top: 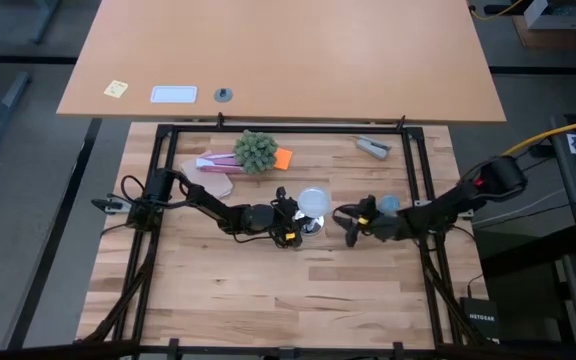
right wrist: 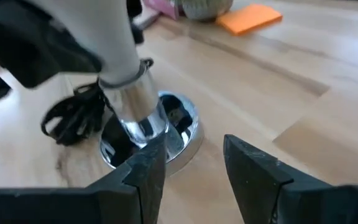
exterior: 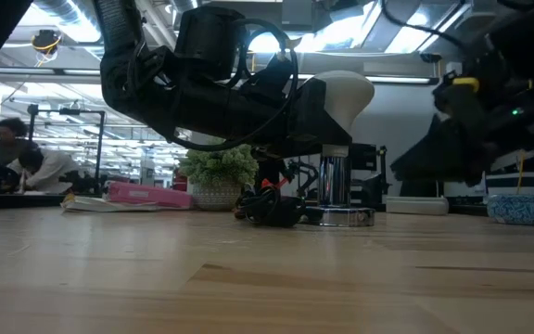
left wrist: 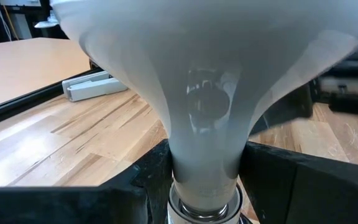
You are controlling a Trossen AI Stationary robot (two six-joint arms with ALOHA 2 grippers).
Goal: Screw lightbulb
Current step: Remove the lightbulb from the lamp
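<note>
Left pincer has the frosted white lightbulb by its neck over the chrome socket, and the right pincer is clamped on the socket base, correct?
Not quite: the right pincer is open beside the chrome socket, clamping nothing, as the right wrist view shows. The left pincer does hold the frosted white lightbulb there.

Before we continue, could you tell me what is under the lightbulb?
The lightbulb, held by the left gripper, stands on a shiny socket; its thread is hidden.

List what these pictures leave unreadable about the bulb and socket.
- Thread engagement: the left gripper holds the lightbulb by its neck, and the joint shows between its fingers in the left wrist view.
- Socket: partly hidden behind the bulb's metal base in the right wrist view.
- Cord: a dark tangle with unclear routing.
- Right gripper: open, near the socket.
</note>
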